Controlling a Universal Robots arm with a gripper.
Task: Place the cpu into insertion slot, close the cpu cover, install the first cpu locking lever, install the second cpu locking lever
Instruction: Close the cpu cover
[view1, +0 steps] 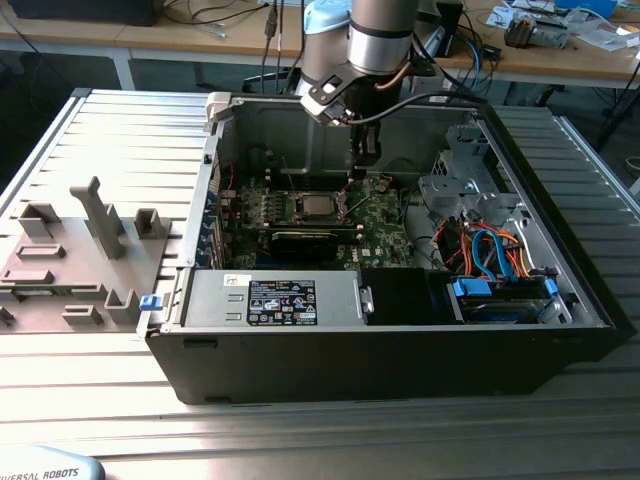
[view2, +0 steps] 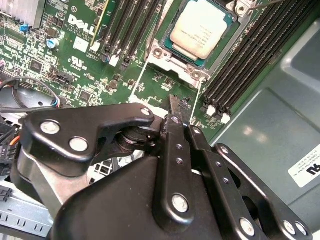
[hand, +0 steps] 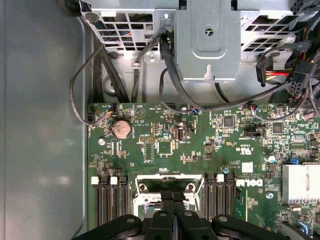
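Pincer: its fingers are lying pressed together in both wrist views, with nothing showing between them; it is hanging low over the green circuit board, near one edge of the insertion slot
Arm: in the exterior view it is reaching down into the open computer case, with the pincer inside the walls
Cpu: it is sitting flat in the insertion slot, dull silver top facing up
Cpu cover: it is lying down around the chip and framing it, so it is looking closed
Step in hand: placing and covering are looking done, so the work is probably standing at the locking levers; I cannot tell whether either is latched
Next move: it is likely calling for fine aim of the closed tips onto a thin lever, with the memory slots crowding both sides
Outward: the case is resting on the ribbed tabletop, and a grey fixture is lying close beside it on the exterior view's left
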